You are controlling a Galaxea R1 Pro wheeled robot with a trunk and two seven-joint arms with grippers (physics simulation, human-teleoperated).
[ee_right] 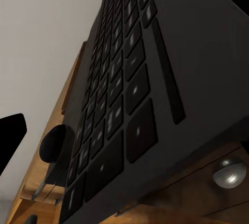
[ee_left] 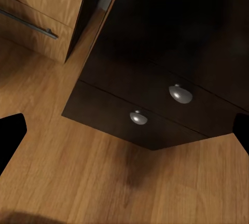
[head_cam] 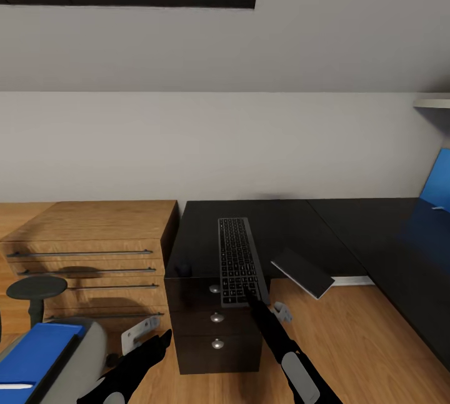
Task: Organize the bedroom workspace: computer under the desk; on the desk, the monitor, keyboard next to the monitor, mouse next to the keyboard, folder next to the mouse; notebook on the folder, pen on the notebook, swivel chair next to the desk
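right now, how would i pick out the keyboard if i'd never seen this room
Find the black desk against the pale wall, beside the oak drawer unit. On its near end, above the dark drawers with round silver knobs, lies the keyboard, running lengthwise away from the robot. It is the slim dark slab covered in rows of keys; the tilted dark panel beside it is smooth.

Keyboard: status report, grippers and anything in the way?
Right gripper at keyboard's near end, grip unclear. Left gripper open, low beside drawer unit. Keyboard lies on desk, overhanging the edge. Nothing blocking.
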